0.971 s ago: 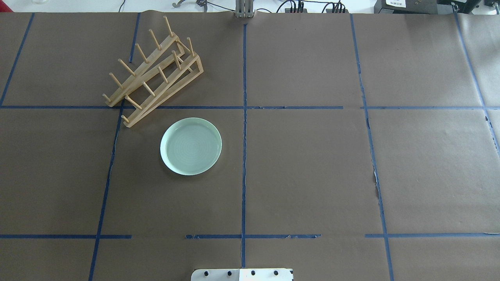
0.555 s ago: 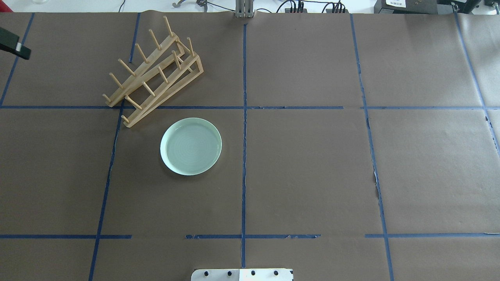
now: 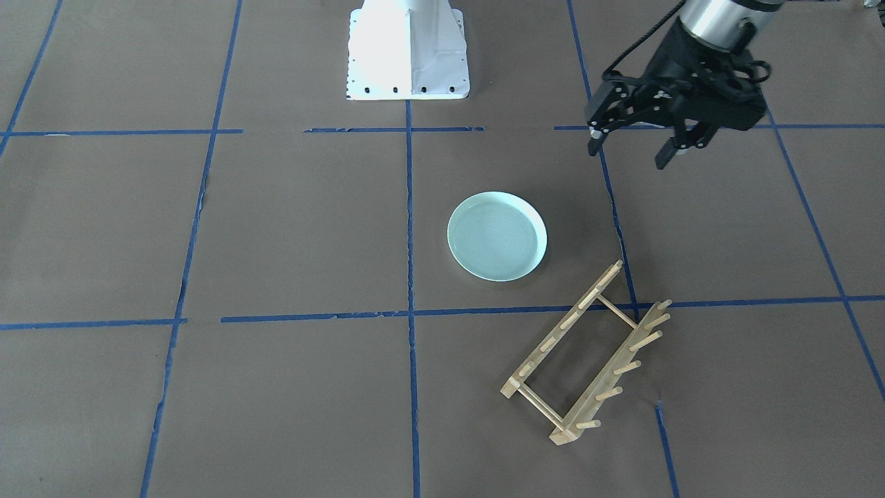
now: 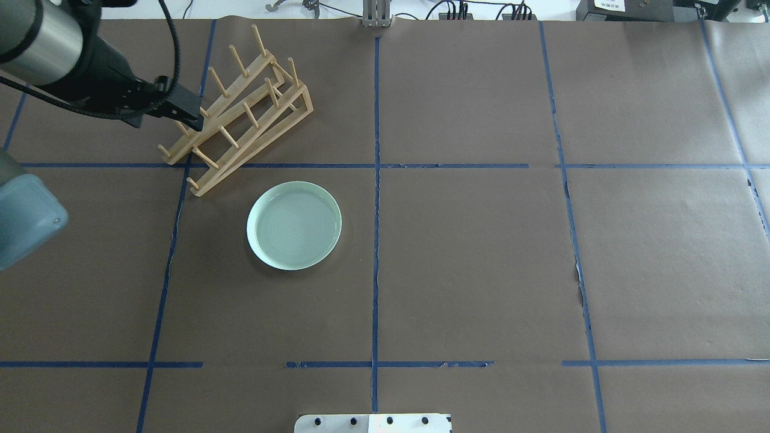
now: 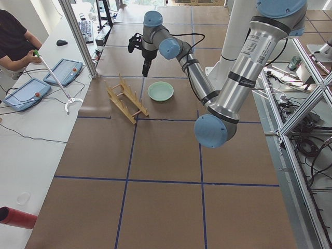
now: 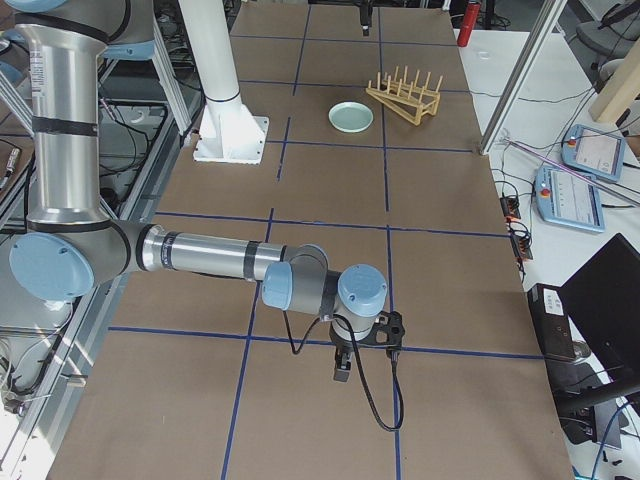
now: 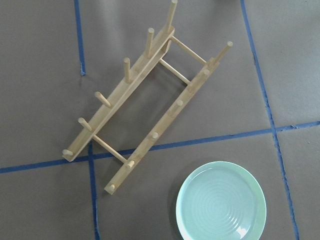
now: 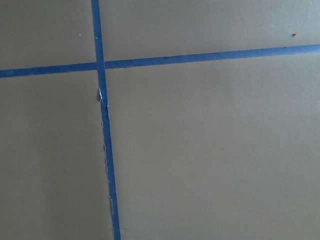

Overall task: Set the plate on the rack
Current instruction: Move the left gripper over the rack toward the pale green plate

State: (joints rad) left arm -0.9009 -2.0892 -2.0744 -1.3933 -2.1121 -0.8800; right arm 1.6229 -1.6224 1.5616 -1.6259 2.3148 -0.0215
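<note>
Left gripper (image 3: 630, 146) hanging over the table, two black fingers spread wide, nothing between them. Below me and off to one side lies the round pale mint-green plate (image 3: 497, 236), flat on the brown paper (image 8: 210, 150), rim up, well clear of my fingertips. Just past it stands the small light wooden rack with upright dowel pegs (image 3: 588, 353), near the plate but not touching it.

Now, the plate: it looks like glazed ceramic, so I'd expect it to be stiff, smooth, a bit slick and likely to chip if knocked. Lying flat, it gives me only the raised rim to take. I'd put one finger inside and one outside, on the edge nearest me.

The front-facing view shows my finger spread plainly. In the overhead view my hand overlaps the rack's end, so the gap is hidden. My wrist camera shows no fingers at all, but it shows the peg slots from above, with the plate in its lower right corner.

My right gripper (image 6: 345, 362) sits low, far from all this. Only the side view catches it, with its fingers spread wide, and its own camera sees just paper and blue tape (image 8: 102, 125).
</note>
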